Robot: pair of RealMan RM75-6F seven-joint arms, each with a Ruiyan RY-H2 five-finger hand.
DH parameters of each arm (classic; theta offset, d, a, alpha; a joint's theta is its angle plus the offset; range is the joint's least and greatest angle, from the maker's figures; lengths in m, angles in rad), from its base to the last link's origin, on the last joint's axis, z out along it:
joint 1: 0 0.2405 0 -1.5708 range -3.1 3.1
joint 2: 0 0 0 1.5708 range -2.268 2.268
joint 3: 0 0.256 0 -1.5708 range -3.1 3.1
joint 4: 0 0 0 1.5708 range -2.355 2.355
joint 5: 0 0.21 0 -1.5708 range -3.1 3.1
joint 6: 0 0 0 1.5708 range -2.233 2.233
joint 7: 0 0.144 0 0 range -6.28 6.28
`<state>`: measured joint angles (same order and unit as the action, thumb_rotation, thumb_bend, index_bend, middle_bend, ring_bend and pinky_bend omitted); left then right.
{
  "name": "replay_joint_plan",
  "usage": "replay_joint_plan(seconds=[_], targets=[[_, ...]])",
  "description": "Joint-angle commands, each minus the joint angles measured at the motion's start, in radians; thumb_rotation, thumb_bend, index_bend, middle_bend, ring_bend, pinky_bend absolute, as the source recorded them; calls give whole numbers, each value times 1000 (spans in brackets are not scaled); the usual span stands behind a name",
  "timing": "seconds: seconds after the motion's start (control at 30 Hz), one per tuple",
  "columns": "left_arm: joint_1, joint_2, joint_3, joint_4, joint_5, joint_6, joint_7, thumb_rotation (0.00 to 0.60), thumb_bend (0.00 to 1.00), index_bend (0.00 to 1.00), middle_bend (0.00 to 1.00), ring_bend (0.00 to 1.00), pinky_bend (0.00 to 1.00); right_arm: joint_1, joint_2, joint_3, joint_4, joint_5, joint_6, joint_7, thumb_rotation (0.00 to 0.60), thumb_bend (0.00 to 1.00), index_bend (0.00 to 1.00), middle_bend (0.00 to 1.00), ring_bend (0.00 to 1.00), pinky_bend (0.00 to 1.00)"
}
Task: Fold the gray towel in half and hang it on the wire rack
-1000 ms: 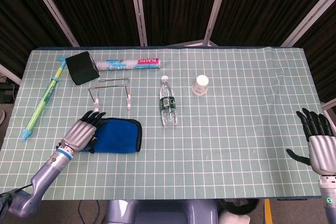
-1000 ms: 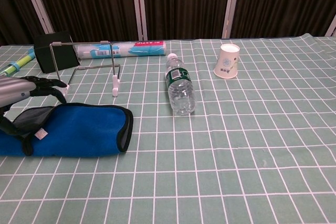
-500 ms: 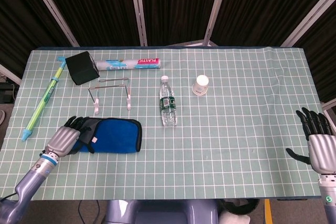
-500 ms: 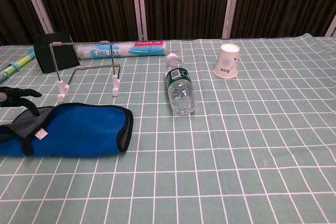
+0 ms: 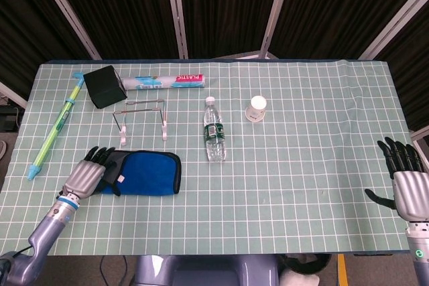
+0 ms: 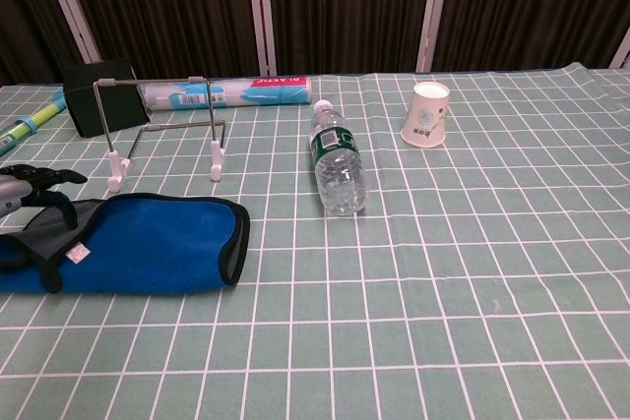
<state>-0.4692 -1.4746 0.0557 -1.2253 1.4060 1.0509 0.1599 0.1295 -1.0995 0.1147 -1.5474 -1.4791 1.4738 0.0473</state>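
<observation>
Folding step, by the look of it, with hanging not yet begun. Towel [image 5: 142,172] flat on the table [image 5: 301,165], just in front of the rack [image 5: 142,115] and not on it. Mostly blue on top, with a gray corner turned up at the left end, beside a small white tag. Hard to say if the fold is done.

Next move, at a guess: get a good hold of that left end, lift the towel, and drape it over the top wire of the rack. Needs a firm grip so the fold does not slip, and a high enough lift to clear the thin wire. Could knock the light rack over if bumped.

Left hand [image 5: 86,173] low at the towel's left end, dark fingers [image 6: 39,184] pointing at the gray corner and touching or nearly touching it. Cannot tell if anything is pinched; looks more like resting at the edge than holding. Arm reaching in from the near left corner of the table.

Right hand [image 5: 405,177] far away at the right edge, fingers spread and pointing forward, holding nothing. Well apart from the towel.

Bottle [image 5: 214,130] lying on its side to the right of the towel, not in the way.
</observation>
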Motion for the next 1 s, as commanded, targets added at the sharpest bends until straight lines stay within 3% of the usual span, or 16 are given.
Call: replay_joint_plan(seconds=[0.03, 0.23, 0.5, 0.63, 0.77, 0.87, 1.0], targets=[[2, -11, -12, -1, -12, -5, -1, 600, 460, 465, 0, 0, 0, 0, 0, 0, 1, 1, -1, 1, 600, 0, 0, 0, 0, 0], [13, -6, -44, -20, -55, -4, -5, 600, 485, 579, 0, 0, 0, 3, -2, 0, 5, 2, -6, 0, 600, 0, 0, 0, 0, 0], [-4, 26, -121, -61, -209, -103, -25, 600, 488, 589, 0, 0, 0, 6, -5, -3, 1, 0, -10, -11, 600, 0, 0, 0, 0, 0], [-29, 10, -169, -20, -277, -156, -63, 600, 487, 589, 0, 0, 0, 7, -7, -3, -2, -1, -12, -20, 600, 0, 0, 0, 0, 0], [-39, -14, -186, 24, -288, -159, -71, 600, 487, 577, 0, 0, 0, 9, -10, -4, -1, 1, -15, -25, 600, 0, 0, 0, 0, 0], [-50, -35, -196, 64, -312, -167, -53, 600, 488, 490, 0, 0, 0, 11, -12, -3, 2, 6, -20, -29, 600, 0, 0, 0, 0, 0], [-54, -44, -209, 82, -354, -180, -29, 600, 488, 76, 0, 0, 0, 12, -13, -3, 3, 9, -23, -29, 600, 0, 0, 0, 0, 0]])
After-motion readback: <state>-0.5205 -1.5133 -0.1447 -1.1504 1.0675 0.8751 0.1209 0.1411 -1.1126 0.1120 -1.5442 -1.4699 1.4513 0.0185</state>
